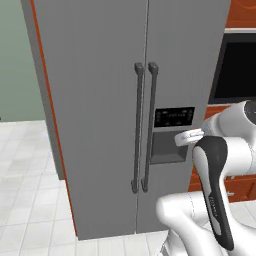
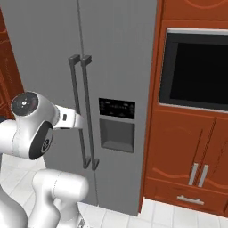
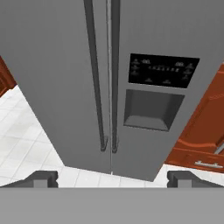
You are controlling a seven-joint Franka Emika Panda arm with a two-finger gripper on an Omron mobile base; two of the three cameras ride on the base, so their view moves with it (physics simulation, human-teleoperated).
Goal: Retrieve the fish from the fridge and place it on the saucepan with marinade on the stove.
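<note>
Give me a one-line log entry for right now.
stage: approach | fridge: both doors shut | handles: untouched | pincer: open, empty, facing doors | fish: not yet retrieved

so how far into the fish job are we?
Nothing done yet: both fridge doors are shut, handles untouched. In hand: the gripper faces the doors, jaws wide open and empty, short of the handles. Left: open a door, take the fish, put it in the saucepan on the stove.

Black wall oven (image 2: pixel 196 73) in reddish-brown cabinetry (image 2: pixel 178 151); white tiled floor (image 1: pixel 25 175)
</note>
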